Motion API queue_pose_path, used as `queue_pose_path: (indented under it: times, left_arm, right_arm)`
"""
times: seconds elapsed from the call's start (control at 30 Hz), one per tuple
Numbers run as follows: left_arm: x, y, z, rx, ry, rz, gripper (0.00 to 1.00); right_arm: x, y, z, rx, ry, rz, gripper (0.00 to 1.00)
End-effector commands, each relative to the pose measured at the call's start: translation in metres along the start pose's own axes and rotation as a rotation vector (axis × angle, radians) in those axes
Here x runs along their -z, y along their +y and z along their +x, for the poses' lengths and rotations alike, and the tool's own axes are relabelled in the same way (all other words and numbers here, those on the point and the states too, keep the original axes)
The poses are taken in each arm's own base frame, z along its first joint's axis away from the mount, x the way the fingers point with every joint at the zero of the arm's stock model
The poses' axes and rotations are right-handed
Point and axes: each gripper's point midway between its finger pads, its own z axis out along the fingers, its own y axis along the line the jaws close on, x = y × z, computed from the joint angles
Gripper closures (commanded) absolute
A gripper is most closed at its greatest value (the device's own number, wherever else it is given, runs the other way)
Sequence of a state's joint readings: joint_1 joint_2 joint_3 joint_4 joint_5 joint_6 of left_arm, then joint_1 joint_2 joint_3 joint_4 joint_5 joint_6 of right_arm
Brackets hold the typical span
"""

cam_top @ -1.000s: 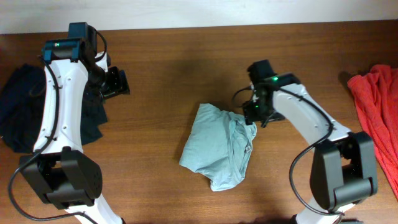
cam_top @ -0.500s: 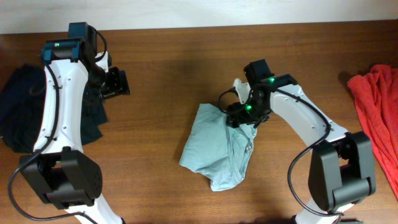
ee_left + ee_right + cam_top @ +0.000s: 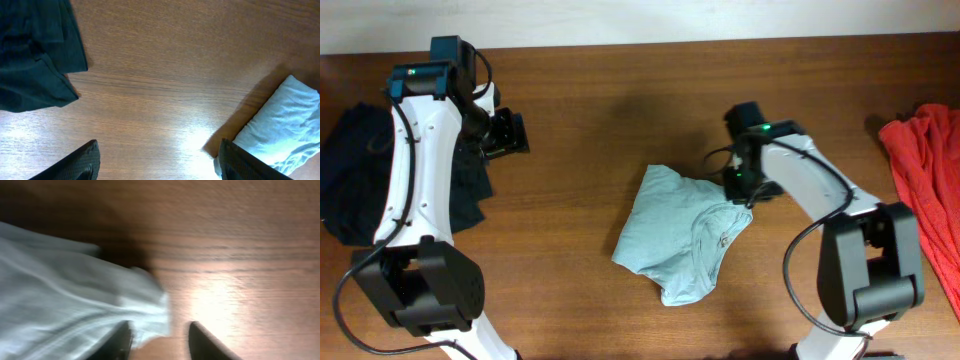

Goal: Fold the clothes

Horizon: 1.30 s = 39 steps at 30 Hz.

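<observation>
1. The pale grey-blue T-shirt [image 3: 680, 240] is my reference for everything here. It's lying in a crumpled heap on the wooden table [image 3: 600, 90], bunched up with loose folds, definitely not flat.

2. My right pincer [image 3: 740, 190] is down at the shirt's right-hand edge, at the corner farthest from my bases. In the wrist view [image 3: 160, 342] the shirt's edge comes right up to the gap between my two fingers, and the one nearer the shirt is at the cloth.

3. Is that right pincer actually clamped on the shirt? Honestly can't tell. The wrist shot is blurry. I can see some gap between the fingers, but not whether any fabric is pinched in it.

4. My left pincer [image 3: 510, 133] is well off to the left of the shirt and a bit farther back. Its fingers are spread wide apart with nothing but bare wood between them [image 3: 157, 160]. From that camera the shirt only shows as a pale lump off to the right.

5. The navy garment [image 3: 350, 170] is a dark heap even farther left of the shirt than my left pincer, out at the table's edge.

6. The red garment [image 3: 925, 180] is way over on the opposite side, well to the right of the shirt, past my right arm and partly cut off by the frame.
</observation>
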<state>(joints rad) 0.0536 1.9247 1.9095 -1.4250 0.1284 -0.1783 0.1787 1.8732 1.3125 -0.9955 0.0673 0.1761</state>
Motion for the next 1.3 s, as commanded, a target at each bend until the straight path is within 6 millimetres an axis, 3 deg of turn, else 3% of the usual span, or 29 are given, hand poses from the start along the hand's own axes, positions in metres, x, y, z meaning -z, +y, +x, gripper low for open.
queue_pose_path:
  times: [0.0,0.13,0.23,0.47,0.6,0.73,0.9,1.0,1.07,1.13,1.17,1.27]
  left_arm:
    - [0.006,-0.004,-0.004,-0.019,-0.022,0.019,0.24]
    - [0.006,-0.004,-0.003,-0.025,-0.017,0.018,0.21]
    - [0.006,-0.004,-0.003,-0.056,-0.019,0.017,0.2]
    - [0.006,-0.005,-0.009,-0.059,-0.045,0.021,0.18]
    - [0.006,-0.005,-0.009,-0.06,-0.045,0.021,0.16]
    - [0.007,-0.005,-0.013,-0.069,-0.059,0.023,0.14]
    - [0.007,-0.006,-0.018,-0.071,-0.079,0.026,0.13]
    - [0.007,-0.006,-0.017,-0.071,-0.077,0.026,0.13]
    - [0.007,-0.006,-0.017,-0.071,-0.077,0.026,0.13]
    - [0.007,-0.006,-0.017,-0.071,-0.078,0.026,0.13]
    - [0.007,-0.006,-0.017,-0.071,-0.078,0.026,0.13]
    - [0.007,-0.007,-0.019,-0.072,-0.085,0.027,0.13]
  right_arm:
    - [0.017,0.019,-0.002,0.038,-0.004,-0.163,0.46]
    - [0.052,0.077,0.016,0.273,-0.021,-0.477,0.46]
    - [0.071,0.102,0.046,0.387,0.022,-0.524,0.42]
    - [0.051,0.132,0.104,0.544,0.143,-0.305,0.39]
    - [0.015,0.117,0.129,0.56,0.156,-0.053,0.39]
    - [-0.004,0.112,0.151,0.606,0.196,-0.018,0.38]
    - [-0.015,0.122,0.149,0.636,0.14,-0.032,0.32]
    - [-0.019,0.118,0.146,0.626,0.124,0.0,0.33]
    - [-0.02,0.103,0.141,0.556,0.105,0.089,0.42]
    - [-0.017,0.084,0.136,0.491,0.09,0.199,0.64]
    - [-0.015,0.074,0.136,0.46,0.088,0.252,0.7]
    - [-0.009,0.059,0.139,0.4,0.096,0.333,0.76]
